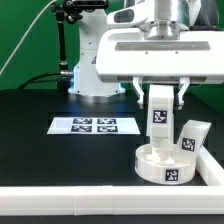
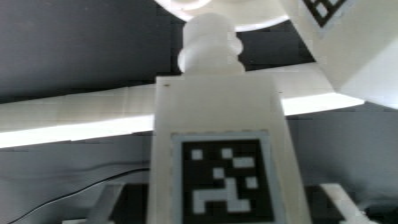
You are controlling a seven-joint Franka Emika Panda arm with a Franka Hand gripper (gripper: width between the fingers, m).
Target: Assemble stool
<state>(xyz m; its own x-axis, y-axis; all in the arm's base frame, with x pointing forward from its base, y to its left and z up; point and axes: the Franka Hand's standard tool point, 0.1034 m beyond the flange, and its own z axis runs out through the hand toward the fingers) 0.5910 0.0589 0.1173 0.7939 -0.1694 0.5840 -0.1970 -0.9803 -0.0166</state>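
Black tabletop filled the scene, with a green backdrop behind and the marker board [image 1: 94, 125] lying flat toward the exterior view's left. On that dark surface, at the exterior view's right, sat the round seat [image 1: 166, 163] of the stool, a low white ring with a tag on its rim. A leg [image 1: 159, 117] stood upright over the seat, its tag facing the camera, pinched between the fingers of the gripper [image 1: 160, 96], whose jaws were closed partway onto the leg's sides. In the wrist view the leg [image 2: 221, 150] ran away from the camera and narrowed to a threaded-looking tip near the seat's bright opening; whether the tip had entered a socket could not be told. A second leg [image 1: 192, 137] stood slanted in the seat itself, toward the exterior view's right, and the white border rail [image 1: 110, 198] ran along the front.

The main risk, as I judged it, was misalignment: if the tip met the socket off-centre or tilted, pushing or twisting could cross the thread or jam the leg. The seat lay loose, so sideways force might slide it against the rail or spin it with the leg. A sweep of the wide gripper body could also knock over the neighbouring leg. A loose grip might let the leg slip during turning.
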